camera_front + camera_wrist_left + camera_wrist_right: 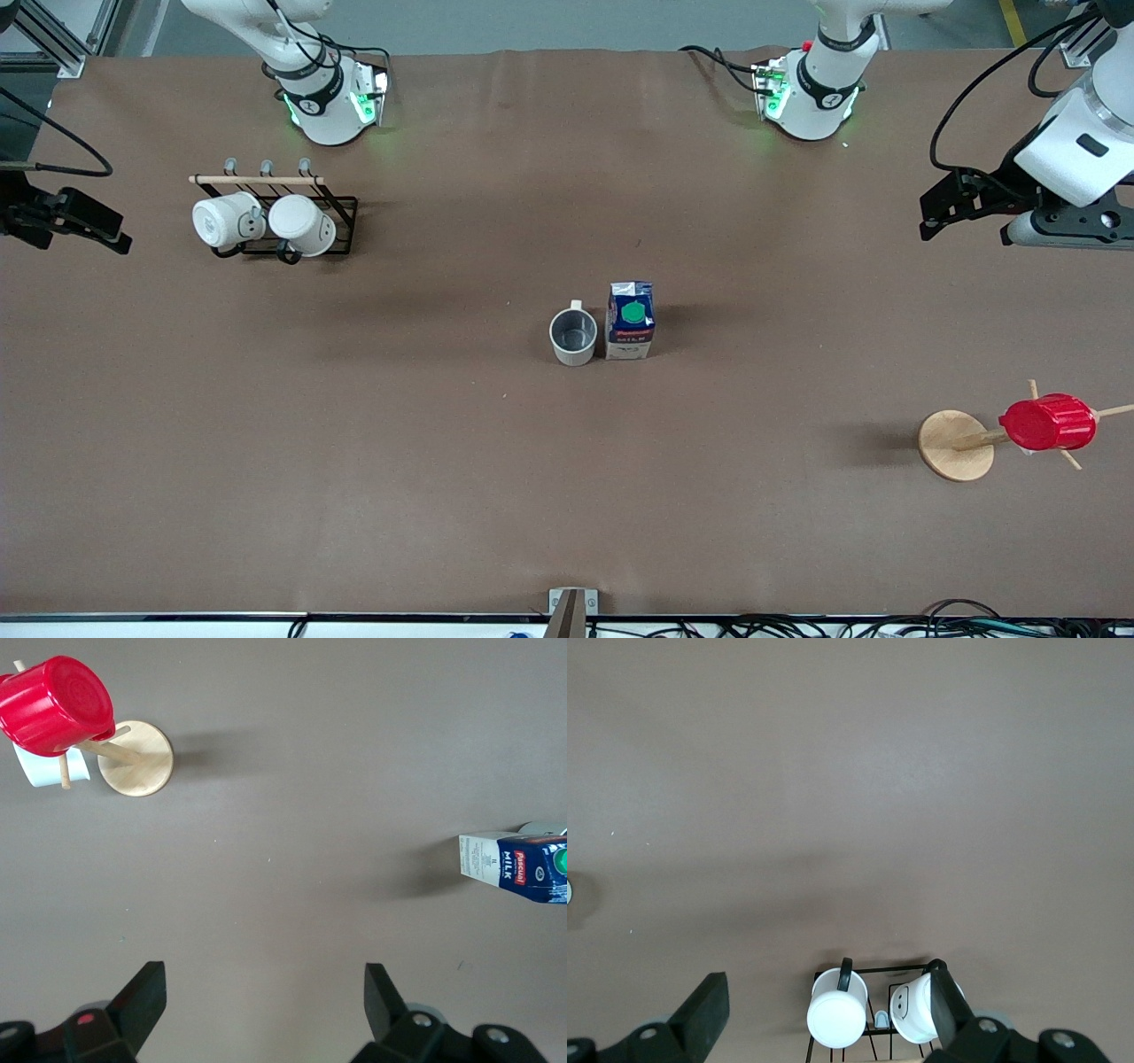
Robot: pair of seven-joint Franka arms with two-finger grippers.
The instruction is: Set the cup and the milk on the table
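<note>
Front view shows the cup (573, 336), cream with grey inside, touching the blue milk (630, 320) mid-table (443, 461). Left end effector (261, 1010) and right end effector (828, 1014) hover spread, empty.

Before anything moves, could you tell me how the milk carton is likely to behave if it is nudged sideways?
The milk carton stands upright, taller than its base is wide, so it would probably tip rather than slide. It stands close beside the cup, so a push that way would likely knock it. Its cardboard walls may dent.
</note>
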